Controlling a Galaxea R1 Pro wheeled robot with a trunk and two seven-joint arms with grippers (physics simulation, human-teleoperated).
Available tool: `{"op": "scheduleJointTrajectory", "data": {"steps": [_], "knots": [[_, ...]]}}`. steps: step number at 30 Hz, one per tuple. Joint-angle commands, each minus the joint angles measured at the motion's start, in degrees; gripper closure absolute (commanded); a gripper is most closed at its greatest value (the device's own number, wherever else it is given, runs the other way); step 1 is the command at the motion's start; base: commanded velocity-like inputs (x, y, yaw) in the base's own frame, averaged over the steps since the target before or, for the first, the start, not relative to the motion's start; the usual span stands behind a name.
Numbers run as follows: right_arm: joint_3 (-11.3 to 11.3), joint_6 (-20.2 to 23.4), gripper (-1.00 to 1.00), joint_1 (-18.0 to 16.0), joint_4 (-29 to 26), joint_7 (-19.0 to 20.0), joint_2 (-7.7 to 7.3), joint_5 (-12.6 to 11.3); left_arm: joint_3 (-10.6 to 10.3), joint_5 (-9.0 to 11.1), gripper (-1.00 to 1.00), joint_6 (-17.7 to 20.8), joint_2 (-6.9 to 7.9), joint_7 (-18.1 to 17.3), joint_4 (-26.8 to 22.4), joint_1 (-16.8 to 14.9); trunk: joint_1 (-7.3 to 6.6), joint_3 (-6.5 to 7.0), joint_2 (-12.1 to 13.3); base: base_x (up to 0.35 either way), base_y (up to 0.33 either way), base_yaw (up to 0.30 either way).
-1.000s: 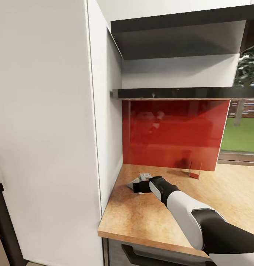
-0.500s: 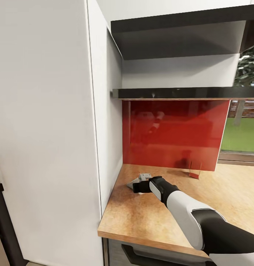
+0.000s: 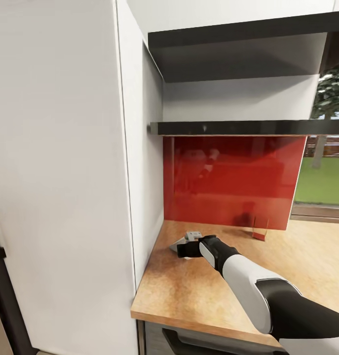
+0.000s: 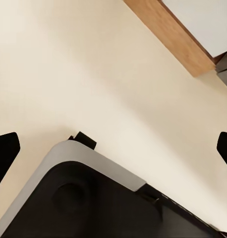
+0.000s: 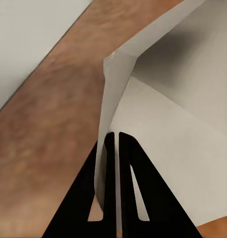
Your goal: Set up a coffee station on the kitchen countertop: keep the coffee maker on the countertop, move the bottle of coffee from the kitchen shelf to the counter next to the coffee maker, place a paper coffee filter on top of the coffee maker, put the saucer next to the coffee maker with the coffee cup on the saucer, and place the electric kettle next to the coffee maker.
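your right gripper (image 3: 181, 250), a black two-fingered tool on a glossy white-and-black arm, reaches across the light wood-grain tabletop (image 3: 199, 291) toward its back corner, beside the tall matt white cabinet side (image 3: 65, 187). the jaws are closed together on the thin edge of one small pale grey-white paper coffee filter (image 3: 179, 243), a folded, pointed cone that lies on the tabletop near the glossy red back panel (image 3: 228, 177). in the right wrist view the two black fingers (image 5: 101, 198) stand nearly touching, with a sheet of the filter (image 5: 168, 139) pinched between them; the paper looks smooth and matt, with crisp creases and a raised flap, and the mottled brown wood surface (image 5: 49, 134) lies under it. two thin dark grey horizontal shelf boards (image 3: 248, 127) span the recess above the red panel, one over the other. the left wrist view shows your left gripper (image 4: 113, 144) with its two black fingertips far apart at opposite edges, jaws wide and holding nothing, over a plain cream floor (image 4: 93, 74) and the rounded grey-and-black robot base (image 4: 84, 193).
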Motion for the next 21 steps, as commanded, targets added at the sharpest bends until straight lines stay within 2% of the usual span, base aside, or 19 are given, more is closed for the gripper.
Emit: {"op": "scheduleJointTrajectory", "data": {"steps": [1, 7, 16, 19, 21], "knots": [[0.0, 0.3, 1.0, 0.0, -0.1, 0.2, 0.0, 0.2, 0.0, 0.5, -1.0, -0.1, 0.01, -0.5, 0.1, 0.0, -0.22, 0.11, 0.4, 0.0, 0.0, 0.0], [0.0, 0.3, 1.0, -0.1, -0.5, 1.0, 0.0, 0.2, 0.0, 0.5, -1.0, -0.1, 0.01, -0.5, 0.1, 0.0, -1.54, 1.18, 2.8, 0.0, 0.0, 0.0], [-0.1, 0.9, 1.0, -0.1, -1.0, 4.7, 0.0, 0.2, 0.0, 0.5, -1.0, -0.2, 0.01, -0.5, 0.0, 0.0, -3.52, 2.8, 6.4, 0.0, 0.0, 0.0], [-0.2, 2.4, 1.0, -0.1, -1.4, 5.0, 0.0, 0.0, 0.0, 0.4, -1.0, -0.3, 0.01, -0.5, 0.0, 0.0, -4.18, 3.34, 7.6, 0.0, 0.0, 0.0], [-0.3, 4.7, 1.0, -0.1, -3.8, 5.6, 0.0, -0.3, 0.0, 0.4, -1.0, -0.5, 0.01, -0.5, 0.0, 0.0, -4.61, 3.7, 8.4, 0.0, 0.0, 0.0]]}}
